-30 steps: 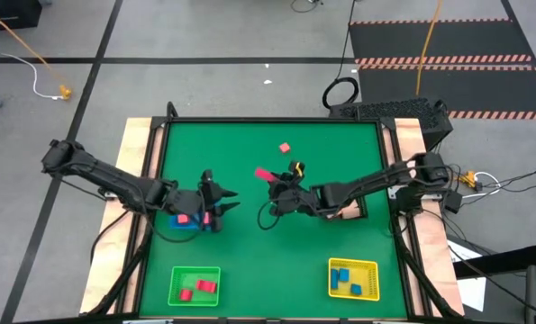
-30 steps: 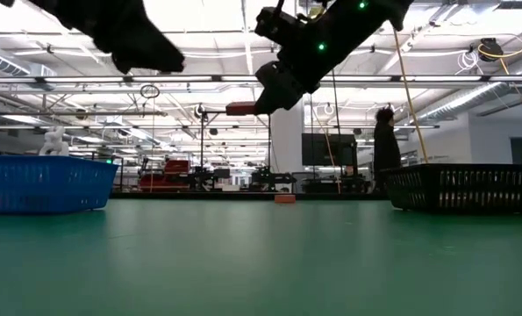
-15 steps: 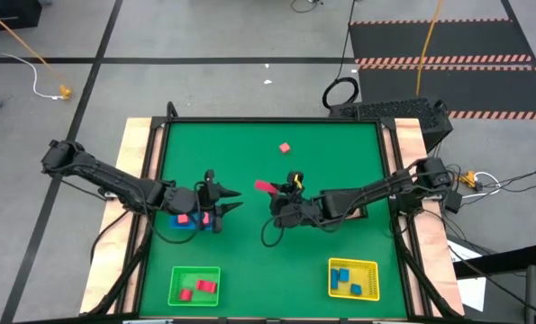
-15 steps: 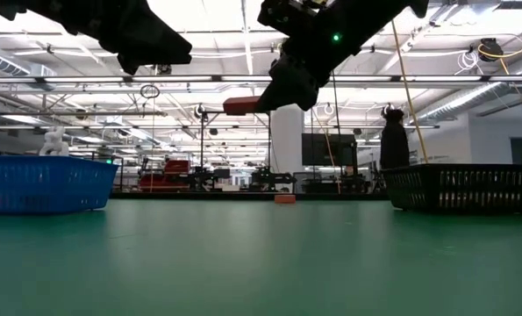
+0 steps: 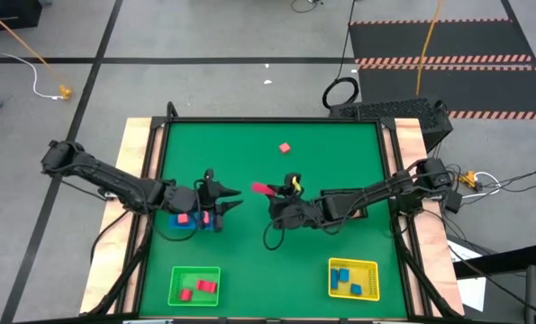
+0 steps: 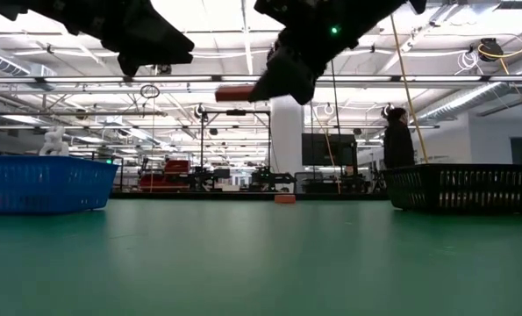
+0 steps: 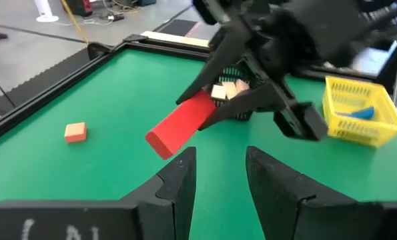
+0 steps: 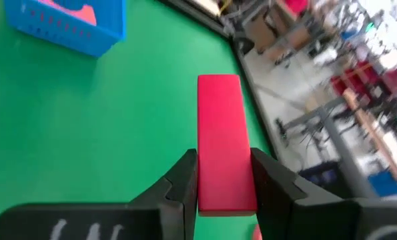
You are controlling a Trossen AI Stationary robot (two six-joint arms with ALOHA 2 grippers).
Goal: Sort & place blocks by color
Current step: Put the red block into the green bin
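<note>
In the high view my right gripper [image 5: 273, 193] hangs above the middle of the green table, shut on a red bar [image 5: 260, 188]. The right wrist view shows the red bar [image 8: 219, 127] sticking out past that gripper [image 8: 223, 163]. My left gripper [image 5: 224, 201] is open above the blue tray [image 5: 183, 221], which holds salmon-pink pieces, and it faces the bar. In the left wrist view the left gripper [image 7: 218, 160] sees the red bar [image 7: 178, 127] just ahead. A salmon cube [image 5: 285, 148] lies flat on the table toward the far edge. My right gripper pinches the red bar between its two fingers [image 8: 186, 175] by the long sides of its rear end [image 8: 221, 193]. The fingers come roughly level from the table's right and lie along the bar. The bar is lifted clear and points left toward my left gripper.
A green tray [image 5: 195, 285] with red blocks sits near the near-left corner. A yellow tray [image 5: 353, 277] with blue blocks sits near-right. The black tray [image 7: 233, 100] with cream blocks lies under my right arm. In the low view the blue tray [image 6: 41, 184] and black tray [image 6: 467, 187] flank the open mat.
My right gripper has carried the red bar toward the near edge and slightly left, closer to my left gripper, keeping it shut on the bar and clear of the table. The left gripper has stayed almost still and open.
</note>
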